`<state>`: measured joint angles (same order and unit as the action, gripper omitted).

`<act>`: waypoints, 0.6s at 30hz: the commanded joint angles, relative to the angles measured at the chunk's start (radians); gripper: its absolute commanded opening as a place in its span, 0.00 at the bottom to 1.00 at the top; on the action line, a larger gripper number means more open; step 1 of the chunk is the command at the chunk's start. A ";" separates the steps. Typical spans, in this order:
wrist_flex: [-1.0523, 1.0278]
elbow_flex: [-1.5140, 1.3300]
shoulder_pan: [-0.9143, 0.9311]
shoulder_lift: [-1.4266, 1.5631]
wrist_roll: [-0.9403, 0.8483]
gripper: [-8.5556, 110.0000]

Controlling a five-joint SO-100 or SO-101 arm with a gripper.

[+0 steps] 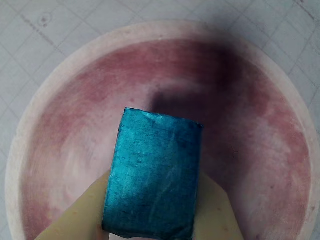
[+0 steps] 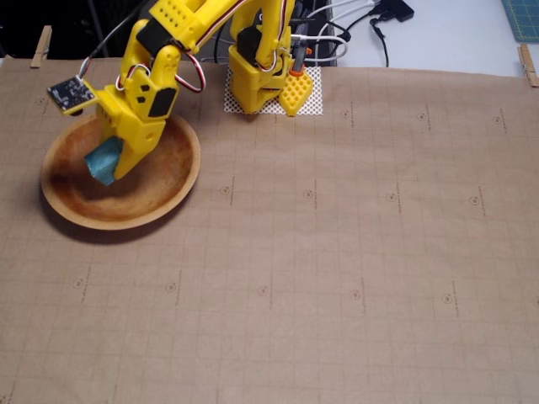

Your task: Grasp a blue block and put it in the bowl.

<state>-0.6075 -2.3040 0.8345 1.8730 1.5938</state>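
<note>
The jaws of the gripper [image 1: 150,220] are clamped on the blue block [image 1: 152,175], spread just as wide as the block itself. In the wrist view a pale yellow finger [image 1: 77,215] presses against the block's left side and a second one lies against its right side, so the block sits squeezed between them with most of its broad top face showing. Its far end juts out past the fingertips, free of any contact that can be seen.

The block is a short rectangular piece, and in the wrist view its long axis runs away from the camera, up the picture with a slight lean to the right, in line with the fingers. In the fixed view the block [image 2: 104,160] shows as a small teal patch at the tip of the yellow arm [image 2: 147,93], tilted, with its lower corner pointing down and to the left toward the bowl's floor.

The block is held over the inside of the bowl [image 2: 181,177], which fills the wrist view beneath it. A dark shadow falls on the bowl's floor just beyond the block. Whether the block touches the floor of the bowl cannot be told from either view.

The bowl stands on the brown gridded surface [image 2: 337,269], at its upper left in the fixed view, near the arm's base [image 2: 261,84].
</note>
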 commanded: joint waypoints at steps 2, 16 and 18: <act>0.066 0.060 -0.020 -0.006 -0.015 0.04; 0.078 0.098 -0.038 -0.130 -0.021 0.20; 0.078 0.107 -0.040 -0.153 -0.023 0.26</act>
<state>-0.5369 -2.2703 0.8084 1.7211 1.5800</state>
